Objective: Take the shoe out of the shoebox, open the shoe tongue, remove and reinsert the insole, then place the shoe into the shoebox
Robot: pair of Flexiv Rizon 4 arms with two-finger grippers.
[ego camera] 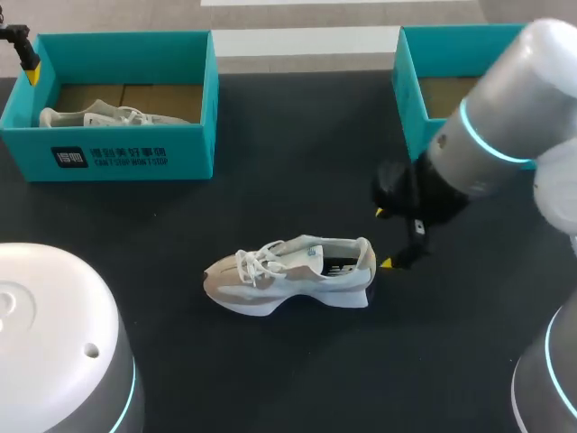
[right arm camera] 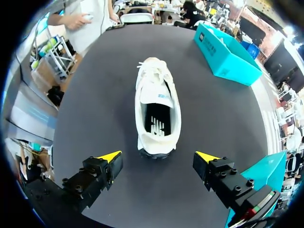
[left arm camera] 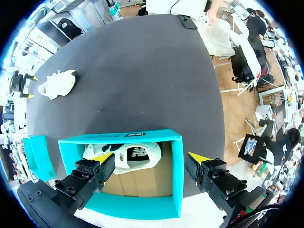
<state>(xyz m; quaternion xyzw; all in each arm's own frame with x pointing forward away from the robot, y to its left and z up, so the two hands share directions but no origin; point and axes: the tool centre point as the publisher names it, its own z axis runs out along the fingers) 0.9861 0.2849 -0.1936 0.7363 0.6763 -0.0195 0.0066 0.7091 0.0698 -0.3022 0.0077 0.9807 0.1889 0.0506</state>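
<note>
Right gripper point(right arm camera: 158, 156), fingers apart and empty, sits just behind the heel of the shoe point(right arm camera: 154, 107), which lies straight ahead, toe pointing away. Left gripper point(left arm camera: 150, 157), likewise apart, hangs over the shoebox point(left arm camera: 177, 180), farther off.

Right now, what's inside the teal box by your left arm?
A white shoe lies on the brown cardboard floor of the shoebox. The front wall hides the shoe's lower side, so I cannot see its sole or anything beneath it.
</note>
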